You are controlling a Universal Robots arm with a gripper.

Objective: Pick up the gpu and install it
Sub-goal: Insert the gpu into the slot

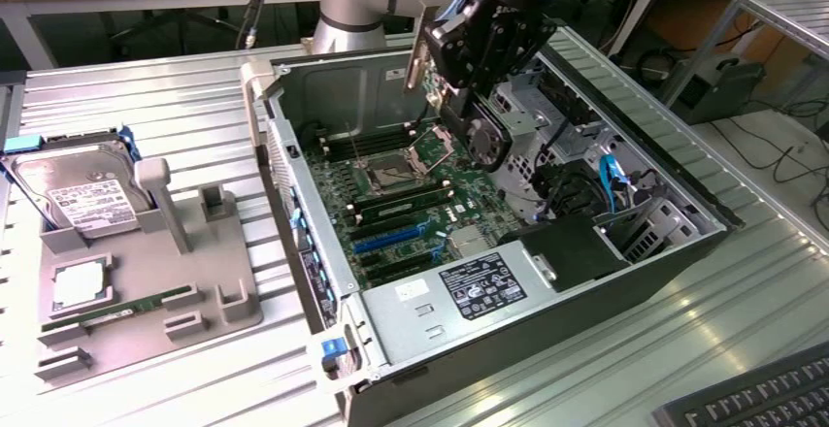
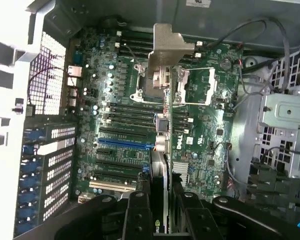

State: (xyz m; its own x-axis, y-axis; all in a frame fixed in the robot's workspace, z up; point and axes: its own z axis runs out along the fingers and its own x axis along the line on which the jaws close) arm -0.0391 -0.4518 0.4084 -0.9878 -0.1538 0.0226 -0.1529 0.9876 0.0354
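The hand point(image 1: 484, 58) is pinching the graphics card point(image 1: 483, 139) by its two flat faces, one finger point(image 2: 139, 210) on each side, so the thin board hangs edge-down, probably so that its connector edge can meet a slot. It hangs over the open computer case point(image 1: 275, 126), above the motherboard point(image 1: 434, 204) and apart from it, so it is picked up but not yet installed. The round black fan faces outward in the exterior view, and the silver end bracket point(image 1: 417, 58) sticks out beyond the hand. From the wrist, the card point(image 2: 161, 150) shows as a narrow strip running across the long slots, the blue slot point(image 2: 125, 143) among them, so it does not seem lined up with them. The case lies on its side on the ribbed tabletop point(image 1: 155, 107), side panel off, which gives access from above. At the exterior view's left, a grey holder point(image 1: 194, 272) carries a hard drive point(image 1: 78, 194) and a memory stick point(image 1: 130, 309).
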